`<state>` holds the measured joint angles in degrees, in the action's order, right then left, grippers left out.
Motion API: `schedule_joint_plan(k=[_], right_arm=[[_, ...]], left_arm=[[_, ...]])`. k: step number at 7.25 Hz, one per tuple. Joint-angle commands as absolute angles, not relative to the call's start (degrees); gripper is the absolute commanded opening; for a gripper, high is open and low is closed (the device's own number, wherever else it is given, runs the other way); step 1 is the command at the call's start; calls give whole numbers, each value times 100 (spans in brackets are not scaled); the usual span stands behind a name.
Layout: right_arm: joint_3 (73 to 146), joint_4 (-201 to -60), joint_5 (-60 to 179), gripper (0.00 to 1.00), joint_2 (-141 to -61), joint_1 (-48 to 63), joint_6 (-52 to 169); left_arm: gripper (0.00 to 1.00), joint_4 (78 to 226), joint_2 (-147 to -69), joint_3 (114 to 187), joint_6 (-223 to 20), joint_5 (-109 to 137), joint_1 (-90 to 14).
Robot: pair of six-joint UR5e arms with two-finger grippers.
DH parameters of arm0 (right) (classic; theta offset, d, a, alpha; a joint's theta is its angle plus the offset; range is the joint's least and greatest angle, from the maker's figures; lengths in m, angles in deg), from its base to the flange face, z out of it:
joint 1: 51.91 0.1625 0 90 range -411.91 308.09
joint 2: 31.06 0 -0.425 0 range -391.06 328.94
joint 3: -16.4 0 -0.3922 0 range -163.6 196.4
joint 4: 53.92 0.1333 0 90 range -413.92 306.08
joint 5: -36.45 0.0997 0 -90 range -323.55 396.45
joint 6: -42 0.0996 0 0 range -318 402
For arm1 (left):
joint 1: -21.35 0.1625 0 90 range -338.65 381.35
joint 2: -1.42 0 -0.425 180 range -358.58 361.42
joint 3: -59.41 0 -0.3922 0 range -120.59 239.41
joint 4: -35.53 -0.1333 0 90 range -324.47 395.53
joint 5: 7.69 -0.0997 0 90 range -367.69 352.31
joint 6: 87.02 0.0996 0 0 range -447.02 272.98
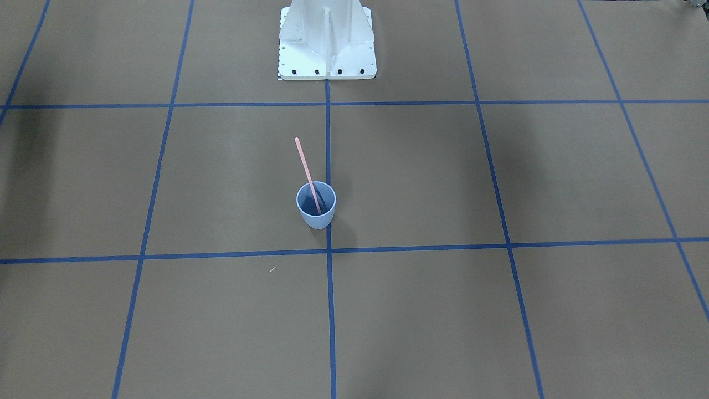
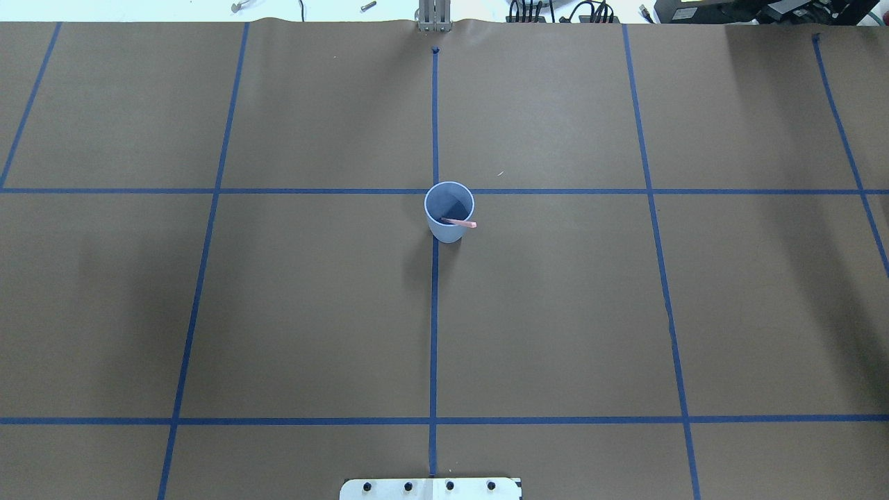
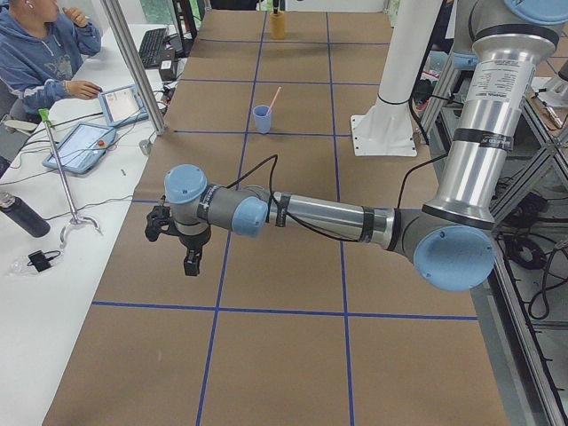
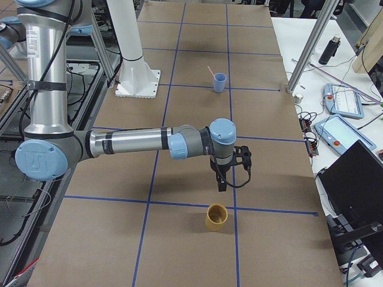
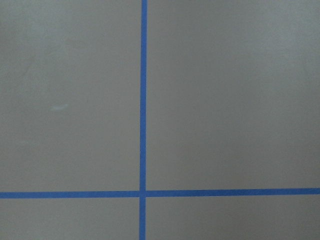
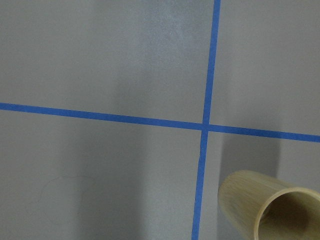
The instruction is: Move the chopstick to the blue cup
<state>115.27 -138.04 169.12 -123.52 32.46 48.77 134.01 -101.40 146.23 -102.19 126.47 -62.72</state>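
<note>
The blue cup (image 1: 316,215) stands upright near the table's middle, on the blue centre tape line. It also shows in the overhead view (image 2: 445,231) and in both side views (image 3: 262,120) (image 4: 219,84). One pale pink chopstick (image 1: 304,162) stands in it and leans over the rim (image 2: 465,223) (image 3: 274,96) (image 4: 210,70). My left gripper (image 3: 189,264) hangs over bare table far from the cup. My right gripper (image 4: 229,180) hangs at the opposite end. I cannot tell whether either is open or shut. Neither wrist view shows fingers.
A tan wooden cup (image 4: 216,217) stands below and beside my right gripper, also in the right wrist view (image 6: 270,212). The white robot base (image 1: 327,52) is at the table's back. A seated person (image 3: 40,53), tablets (image 3: 84,144) and a metal post (image 3: 133,67) lie past the table's far edge.
</note>
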Motion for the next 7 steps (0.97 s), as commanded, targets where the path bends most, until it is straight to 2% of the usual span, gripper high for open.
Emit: schedule_joint_plan(k=[1, 2, 3, 7], right_arm=[[11589, -13812, 17073, 100, -12361, 3246, 4912], [11494, -13838, 17431, 100, -12352, 3246, 4929], [11554, -13873, 17522, 100, -12309, 3246, 4956], [11712, -13891, 16741, 100, -12396, 3246, 4938]], left_arm=[[98, 13406, -10002, 15079, -10363, 12573, -5969], [98, 13389, -9765, 15473, -10372, 12511, -5925], [98, 13388, -9659, 15555, -10372, 12563, -5933], [98, 13075, -9333, 15494, -9616, 12528, -6003]])
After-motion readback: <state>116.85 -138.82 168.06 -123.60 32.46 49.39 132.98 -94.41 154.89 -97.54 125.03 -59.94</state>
